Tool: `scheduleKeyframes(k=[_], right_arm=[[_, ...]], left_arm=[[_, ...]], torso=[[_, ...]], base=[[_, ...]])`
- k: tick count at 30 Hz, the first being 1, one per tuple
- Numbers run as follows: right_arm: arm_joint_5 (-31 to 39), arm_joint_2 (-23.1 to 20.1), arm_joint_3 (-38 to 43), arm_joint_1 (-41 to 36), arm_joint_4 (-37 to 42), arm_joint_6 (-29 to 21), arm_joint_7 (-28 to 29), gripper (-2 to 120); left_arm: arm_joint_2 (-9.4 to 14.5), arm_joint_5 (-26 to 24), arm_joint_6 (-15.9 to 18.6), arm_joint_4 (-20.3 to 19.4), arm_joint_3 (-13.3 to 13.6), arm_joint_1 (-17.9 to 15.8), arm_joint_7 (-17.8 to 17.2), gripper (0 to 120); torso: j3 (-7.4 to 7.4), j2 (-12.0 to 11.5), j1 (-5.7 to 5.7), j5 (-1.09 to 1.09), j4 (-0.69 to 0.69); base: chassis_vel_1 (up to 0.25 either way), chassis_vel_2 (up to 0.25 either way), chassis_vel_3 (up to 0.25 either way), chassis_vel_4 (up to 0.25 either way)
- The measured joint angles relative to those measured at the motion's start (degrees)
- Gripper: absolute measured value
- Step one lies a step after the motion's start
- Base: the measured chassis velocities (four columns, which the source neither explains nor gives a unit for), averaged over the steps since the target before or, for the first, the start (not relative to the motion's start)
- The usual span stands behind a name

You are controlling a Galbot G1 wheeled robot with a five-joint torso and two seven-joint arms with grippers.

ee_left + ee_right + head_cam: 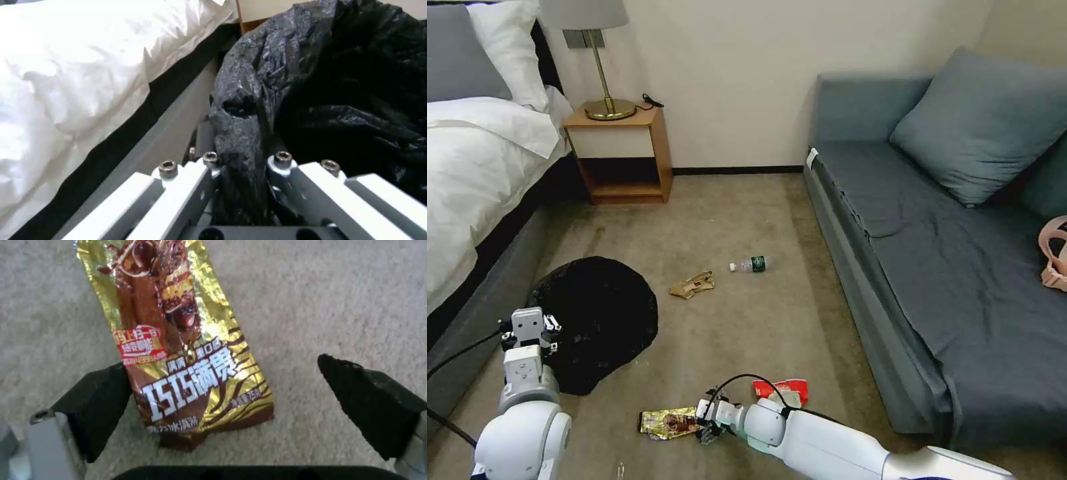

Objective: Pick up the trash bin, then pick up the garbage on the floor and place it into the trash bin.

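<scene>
At 6 o'clock on the carpet, right gripper [222, 396] spread over shiny gold-brown snack wrapper [178, 340] for pinching; left gripper [242, 173] clamped on glossy black-bagged round bin [597, 320] rim for carrying.

Glossy crinkled black on the bin bag [602, 320]. Shiny gold and chocolate brown on the snack wrapper [178, 340], with white lettering, dark brown stripes and a red patch. Red and white on the crumpled wrapper [784, 390]. Tan on the crumpled paper [692, 285]. Clear on the bottle [749, 265], with a green label and white cap. Beige on the carpet [747, 333], slate blue-grey on the sofa [947, 267], white on the bedding [474, 173].
</scene>
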Motion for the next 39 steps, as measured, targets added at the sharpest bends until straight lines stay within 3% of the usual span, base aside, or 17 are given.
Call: scheduleKeyframes(k=[27, 39], right_arm=[[-0.8, 0.6, 1.4, -0.5, -1.3, 1.1, -1.3, 0], [-1.7, 0.9, 7.0, 1.7, -5.6, 2.6, -2.0, 0]], left_arm=[[-0.3, -0.3, -0.8, 0.2, -0.2, 0.4, 0.1, 5], [-0.3, -0.4, -1.3, -0.1, -0.2, 1.3, 0.2, 5]], torso=[[0.0, 0.0, 0.0, 0.0, 0.0], [0.0, 0.0, 0.0, 0.0, 0.0]], base=[[0.0, 0.0, 0.0, 0.0], [0.0, 0.0, 0.0, 0.0]])
